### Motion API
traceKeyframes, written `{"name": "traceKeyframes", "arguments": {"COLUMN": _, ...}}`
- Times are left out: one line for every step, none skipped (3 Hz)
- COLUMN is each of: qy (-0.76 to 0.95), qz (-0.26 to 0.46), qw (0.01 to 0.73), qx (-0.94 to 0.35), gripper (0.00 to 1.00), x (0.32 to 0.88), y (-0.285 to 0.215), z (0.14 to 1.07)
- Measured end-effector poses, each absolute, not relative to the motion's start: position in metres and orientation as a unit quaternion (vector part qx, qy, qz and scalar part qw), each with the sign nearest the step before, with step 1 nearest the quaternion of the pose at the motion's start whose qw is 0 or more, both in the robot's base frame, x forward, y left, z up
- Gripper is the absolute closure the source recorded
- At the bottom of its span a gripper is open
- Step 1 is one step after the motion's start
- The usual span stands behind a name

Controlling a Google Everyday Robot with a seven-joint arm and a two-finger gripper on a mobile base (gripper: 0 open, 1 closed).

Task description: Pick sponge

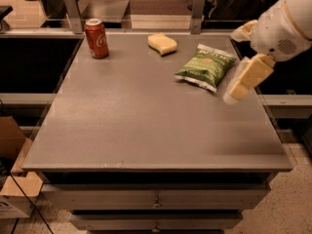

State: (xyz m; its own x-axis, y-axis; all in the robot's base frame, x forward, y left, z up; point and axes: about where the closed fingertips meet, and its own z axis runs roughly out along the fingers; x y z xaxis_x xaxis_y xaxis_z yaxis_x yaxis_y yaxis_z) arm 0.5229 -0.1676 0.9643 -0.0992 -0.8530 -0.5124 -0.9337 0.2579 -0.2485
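Observation:
The sponge (163, 43) is a small pale yellow block with wavy edges. It lies flat at the far middle of the grey table (146, 126). My gripper (233, 66) hangs on the white arm above the table's right side, just right of the green chip bag (205, 66). It is well to the right of the sponge and nearer the front, and touches nothing. Its two pale yellow fingers (247, 77) stand apart and hold nothing.
A red soda can (96, 38) stands upright at the far left of the table. The chip bag lies between my gripper and the sponge. Metal posts and a rail (197, 6) run along the far edge. Drawers (156, 199) sit below the front edge.

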Motion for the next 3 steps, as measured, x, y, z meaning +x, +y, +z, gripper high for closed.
{"name": "traceKeyframes", "arguments": {"qy": 0.73, "qz": 0.11, "qw": 0.314, "qx": -0.596, "gripper": 0.0, "x": 0.559, "y": -0.147, "z": 0.952}}
{"name": "traceKeyframes", "arguments": {"qy": 0.729, "qz": 0.15, "qw": 0.315, "qx": -0.589, "gripper": 0.0, "x": 0.6, "y": -0.127, "z": 0.925}}
{"name": "traceKeyframes", "arguments": {"qy": 0.729, "qz": 0.15, "qw": 0.315, "qx": -0.589, "gripper": 0.0, "x": 0.6, "y": -0.127, "z": 0.925}}
